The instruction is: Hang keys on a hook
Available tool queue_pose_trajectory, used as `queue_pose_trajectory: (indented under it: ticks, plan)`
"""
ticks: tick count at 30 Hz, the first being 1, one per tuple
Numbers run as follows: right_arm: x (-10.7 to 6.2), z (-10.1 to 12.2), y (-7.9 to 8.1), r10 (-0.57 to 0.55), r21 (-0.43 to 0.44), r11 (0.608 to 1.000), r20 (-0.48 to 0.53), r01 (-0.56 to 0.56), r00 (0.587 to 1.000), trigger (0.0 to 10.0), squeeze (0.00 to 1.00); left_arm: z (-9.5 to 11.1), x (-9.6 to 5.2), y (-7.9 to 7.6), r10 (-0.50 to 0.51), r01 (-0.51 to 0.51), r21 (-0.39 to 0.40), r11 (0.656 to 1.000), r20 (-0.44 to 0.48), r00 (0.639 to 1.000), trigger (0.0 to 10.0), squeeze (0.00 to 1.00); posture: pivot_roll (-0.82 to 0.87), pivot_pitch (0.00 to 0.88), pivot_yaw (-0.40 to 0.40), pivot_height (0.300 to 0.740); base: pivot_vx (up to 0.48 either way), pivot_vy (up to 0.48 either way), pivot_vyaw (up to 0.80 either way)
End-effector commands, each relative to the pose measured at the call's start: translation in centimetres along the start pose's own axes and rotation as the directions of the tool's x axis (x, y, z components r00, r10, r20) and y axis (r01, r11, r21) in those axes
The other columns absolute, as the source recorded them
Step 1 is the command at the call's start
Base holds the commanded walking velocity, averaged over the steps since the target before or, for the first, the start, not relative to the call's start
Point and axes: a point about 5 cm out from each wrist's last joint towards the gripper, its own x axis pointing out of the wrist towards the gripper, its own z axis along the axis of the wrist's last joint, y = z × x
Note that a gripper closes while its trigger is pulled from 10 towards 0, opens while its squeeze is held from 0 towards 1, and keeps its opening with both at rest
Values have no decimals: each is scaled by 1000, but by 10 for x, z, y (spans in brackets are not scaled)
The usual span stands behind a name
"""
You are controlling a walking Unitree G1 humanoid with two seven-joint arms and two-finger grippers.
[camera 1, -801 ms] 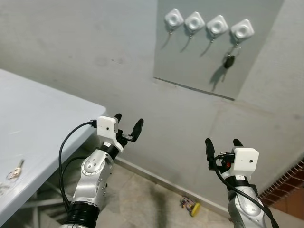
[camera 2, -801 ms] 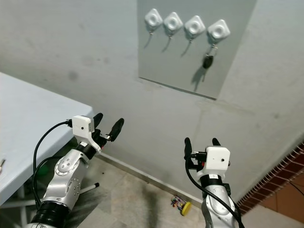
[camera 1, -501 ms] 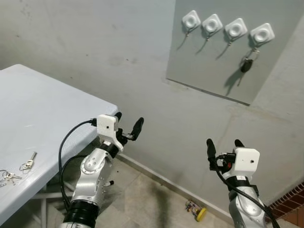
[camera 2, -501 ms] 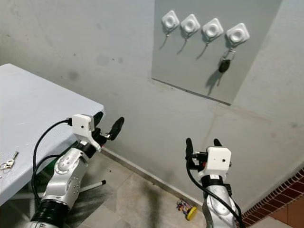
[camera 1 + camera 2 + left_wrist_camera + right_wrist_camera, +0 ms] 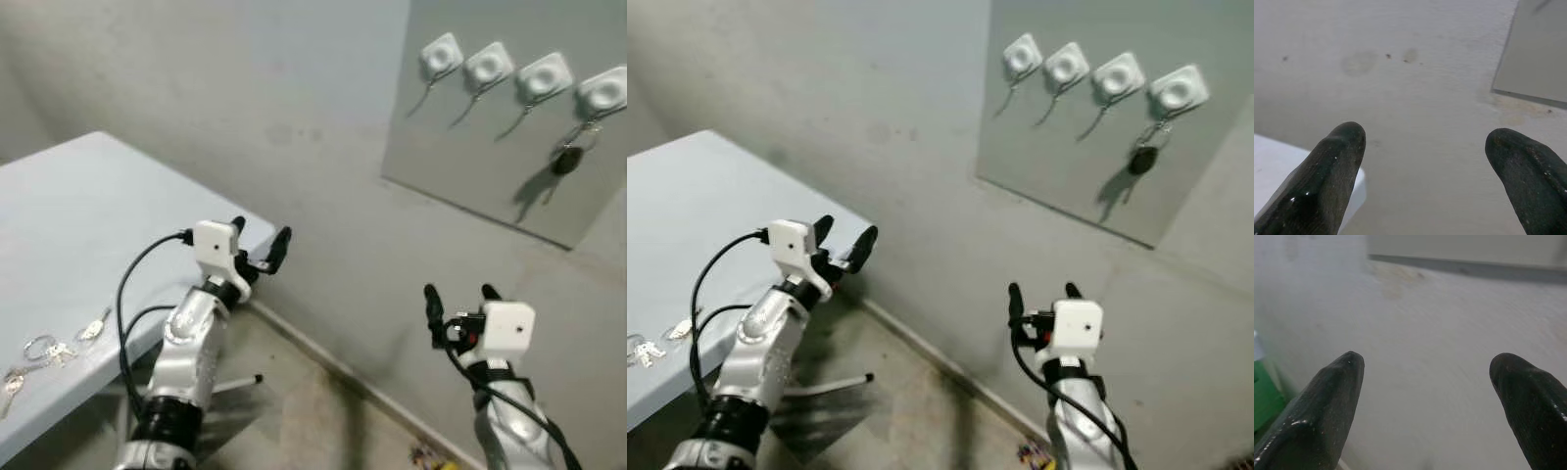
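Both end effectors raised and empty before the wall, keys lying on the surface at the far left.

The keys [image 5: 54,348] rest in a loose cluster near the front edge of the pale surface [image 5: 88,225]. The left end effector [image 5: 260,253] hovers just past the surface's corner, fingers apart. The right end effector [image 5: 458,296] hangs in front of the wall, fingers spread too. Up on the grey panel [image 5: 1068,147], four white hooks [image 5: 1102,76] sit in a row; the rightmost carries a dark key fob [image 5: 1142,160].
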Motion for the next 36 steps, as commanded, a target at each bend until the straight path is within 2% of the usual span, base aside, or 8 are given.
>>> queue_pose_trajectory:
  ticks: [1,8,11,36]
  plan:
    - [3,4,7,16,21,1000,16,-16,1000,10000,0,2,-3,10,21,-21,19,1000,-5,1000,10000,0,-23,0,8,740,0,0,800]
    - [4,5,7,18,21,1000,15,-19,1000,10000,0,2,-3,10,30,-30,22,999,-9,1000,10000,0,-19,0,2,740,0,0,800]
    - [4,6,7,32,-6,999,20,-32,999,10000,0,1,-4,10,32,-32,20,999,-14,999,10000,0,-18,0,1,740,0,0,800]
    - [6,8,5,31,8,999,20,-31,999,10000,0,-2,-5,11,45,-45,7,999,-32,998,10000,0,-17,0,-5,740,0,0,800]
